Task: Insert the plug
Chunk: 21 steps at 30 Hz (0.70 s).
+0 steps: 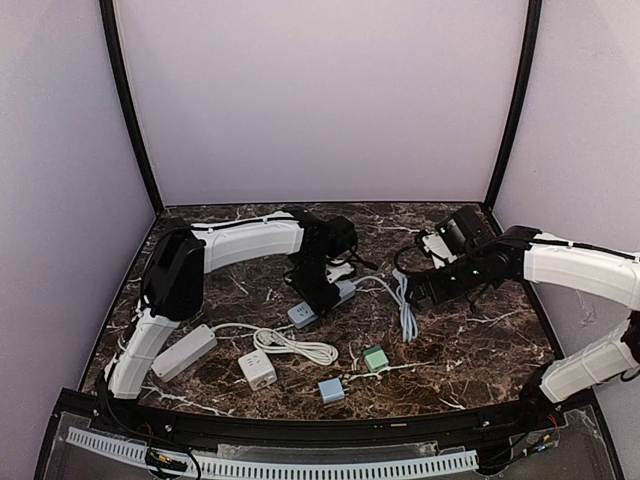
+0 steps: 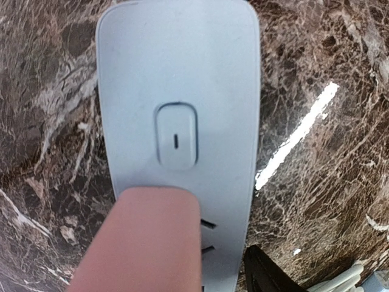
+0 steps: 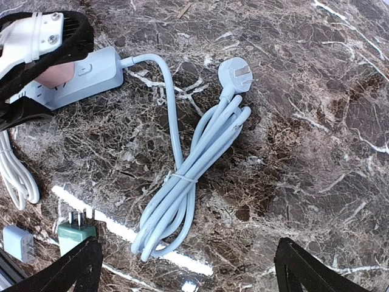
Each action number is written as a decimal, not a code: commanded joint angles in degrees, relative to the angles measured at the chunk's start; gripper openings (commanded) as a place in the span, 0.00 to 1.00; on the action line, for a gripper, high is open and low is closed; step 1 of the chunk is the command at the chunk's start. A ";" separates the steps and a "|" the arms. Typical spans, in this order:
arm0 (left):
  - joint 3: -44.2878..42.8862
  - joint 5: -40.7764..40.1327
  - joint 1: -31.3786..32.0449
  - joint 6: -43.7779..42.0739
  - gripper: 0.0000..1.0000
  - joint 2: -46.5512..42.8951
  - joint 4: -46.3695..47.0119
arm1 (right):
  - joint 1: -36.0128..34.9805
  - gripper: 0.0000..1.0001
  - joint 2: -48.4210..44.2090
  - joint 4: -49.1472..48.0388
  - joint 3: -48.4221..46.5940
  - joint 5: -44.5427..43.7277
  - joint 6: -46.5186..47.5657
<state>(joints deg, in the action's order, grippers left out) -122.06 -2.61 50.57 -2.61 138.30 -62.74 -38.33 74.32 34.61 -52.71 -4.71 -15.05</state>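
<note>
A pale blue power strip (image 2: 176, 73) lies on the marble table, its switch (image 2: 176, 135) facing up. A pink plug (image 2: 143, 243) stands on the strip's sockets just below the switch, with slots showing beside it. My left gripper (image 1: 322, 285) is straight above it. One black finger (image 2: 267, 274) stands apart from the plug's right side, and the other finger is hidden behind the plug. From the right wrist view the pink plug (image 3: 58, 73) shows between the left fingers. My right gripper (image 3: 188, 274) hangs open over the strip's tied cable coil (image 3: 188, 176), holding nothing.
The strip's own wall plug (image 3: 237, 76) lies at the far end of the coil. A green adapter (image 1: 375, 359), a blue adapter (image 1: 331, 390), a white adapter (image 1: 258, 369), a white power strip (image 1: 183, 352) and a white cable (image 1: 300, 345) lie nearer the front.
</note>
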 commanded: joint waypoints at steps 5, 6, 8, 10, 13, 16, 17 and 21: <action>-1.22 1.15 -0.04 1.30 0.42 0.13 2.59 | -0.43 0.99 -2.35 1.45 -2.28 0.40 -0.79; -1.67 0.91 -0.03 1.76 0.41 0.35 2.40 | -0.43 0.99 -2.63 1.64 -2.71 0.47 -1.24; -3.34 0.36 -0.06 2.24 0.40 1.02 2.03 | -0.43 0.99 -3.05 2.45 -3.78 0.74 -3.68; -4.71 -0.08 -0.09 3.69 0.38 1.65 1.41 | -0.43 0.99 -3.49 3.90 -4.52 2.50 -7.55; -5.78 -0.35 -0.05 5.17 0.36 1.86 0.42 | -0.39 0.99 -4.24 6.52 -4.72 6.69 -11.94; -7.04 -1.48 -0.09 7.05 0.36 1.80 -2.86 | -0.43 0.99 -4.01 12.53 -7.86 6.07 -12.05; -7.66 -1.91 -0.10 7.47 0.36 1.58 -3.46 | -0.43 0.99 -3.86 15.01 -9.67 5.11 -11.12; -6.81 -2.00 -0.15 11.19 0.36 0.89 -1.82 | -0.43 0.99 -7.27 17.08 -9.15 -9.00 -9.35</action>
<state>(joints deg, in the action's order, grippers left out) -127.85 -3.25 50.61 3.53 140.90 -63.90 -38.37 70.54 47.44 -62.02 -2.63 -24.29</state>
